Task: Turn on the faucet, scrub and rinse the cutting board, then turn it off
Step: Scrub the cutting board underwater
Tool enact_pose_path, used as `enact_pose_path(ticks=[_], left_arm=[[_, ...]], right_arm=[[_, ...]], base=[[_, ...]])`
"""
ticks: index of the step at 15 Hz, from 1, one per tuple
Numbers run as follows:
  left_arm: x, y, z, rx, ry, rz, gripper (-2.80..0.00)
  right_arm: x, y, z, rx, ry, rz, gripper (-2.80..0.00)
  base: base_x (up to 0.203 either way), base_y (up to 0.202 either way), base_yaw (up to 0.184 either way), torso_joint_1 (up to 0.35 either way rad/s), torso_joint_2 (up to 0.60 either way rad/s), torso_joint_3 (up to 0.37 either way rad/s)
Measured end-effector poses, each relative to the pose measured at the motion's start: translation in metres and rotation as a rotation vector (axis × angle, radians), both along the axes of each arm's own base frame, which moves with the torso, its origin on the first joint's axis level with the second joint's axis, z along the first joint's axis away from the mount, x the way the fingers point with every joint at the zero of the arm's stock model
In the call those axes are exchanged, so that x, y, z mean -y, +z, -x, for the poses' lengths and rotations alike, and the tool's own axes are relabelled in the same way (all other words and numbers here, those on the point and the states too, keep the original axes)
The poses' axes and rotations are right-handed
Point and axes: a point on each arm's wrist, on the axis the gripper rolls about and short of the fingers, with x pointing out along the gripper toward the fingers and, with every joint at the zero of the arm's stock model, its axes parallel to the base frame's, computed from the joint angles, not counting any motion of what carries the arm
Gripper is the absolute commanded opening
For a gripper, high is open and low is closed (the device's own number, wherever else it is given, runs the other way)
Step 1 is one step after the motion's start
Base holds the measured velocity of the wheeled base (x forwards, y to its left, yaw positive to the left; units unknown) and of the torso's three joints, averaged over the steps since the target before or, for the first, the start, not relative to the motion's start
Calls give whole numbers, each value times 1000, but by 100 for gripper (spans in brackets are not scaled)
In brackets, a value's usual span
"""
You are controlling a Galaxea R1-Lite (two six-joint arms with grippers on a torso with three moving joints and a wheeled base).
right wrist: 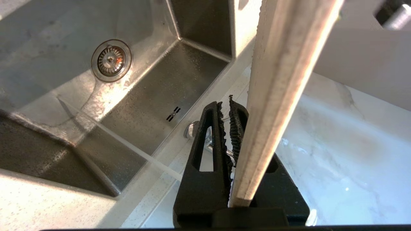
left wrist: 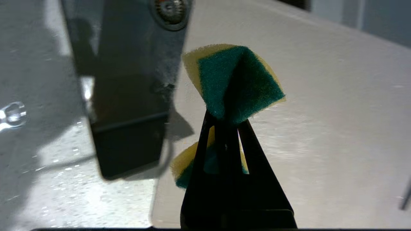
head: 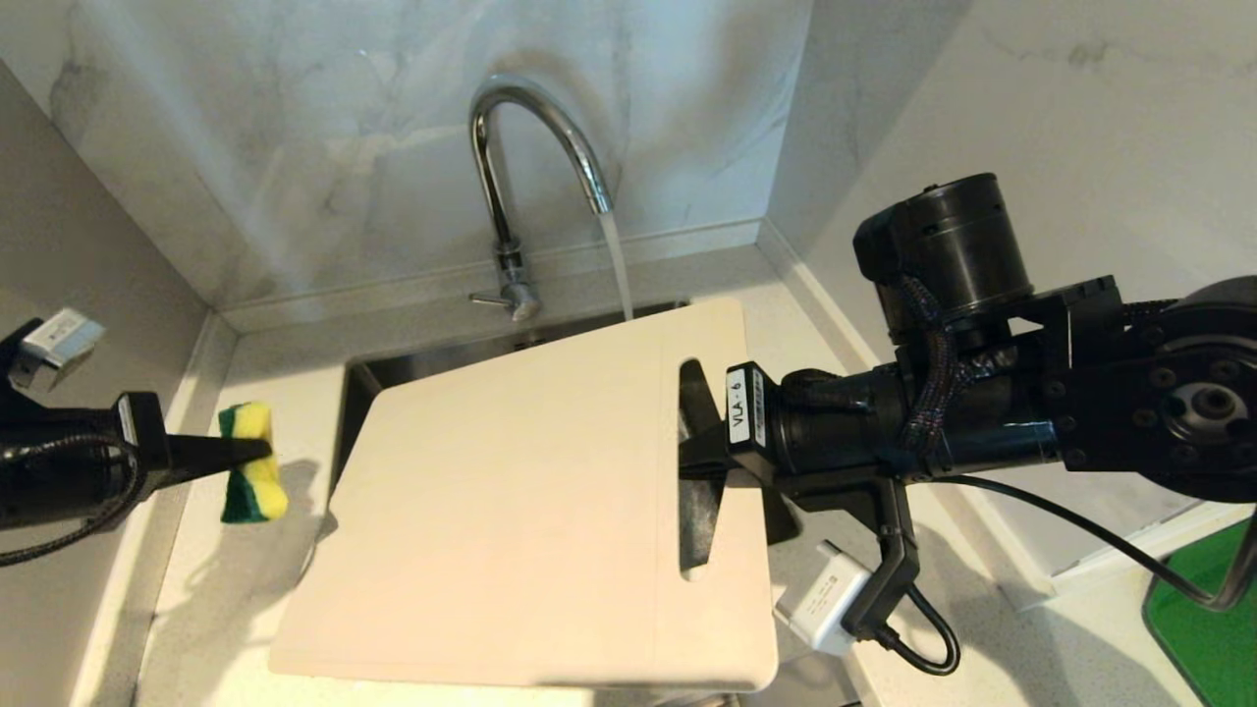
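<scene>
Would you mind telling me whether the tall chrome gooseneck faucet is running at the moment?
On. A stream of water falls from the arched spout of the tall chrome gooseneck faucet toward the steel sink, behind the cream-white plastic cutting board.

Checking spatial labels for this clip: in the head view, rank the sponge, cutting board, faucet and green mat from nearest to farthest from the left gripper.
1. Sponge, pinched in the left gripper.
2. Cutting board, just to its right, over the sink.
3. Faucet, at the back wall, water running.
4. Green mat, far right on the counter.
</scene>
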Motion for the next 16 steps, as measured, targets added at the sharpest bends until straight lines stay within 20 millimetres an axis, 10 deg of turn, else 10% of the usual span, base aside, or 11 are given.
enact_pose_path(ticks=[7, 16], left_arm=[[79, 55, 0, -57, -228, 113, -280], [118, 33, -55, -158, -226, 81, -280]], right_arm=[[1, 3, 2, 11, 9, -5, -280], [6, 2, 12, 12, 10, -1, -280]], base=[[0, 0, 0, 0, 0, 0], [0, 0, 0, 0, 0, 0]])
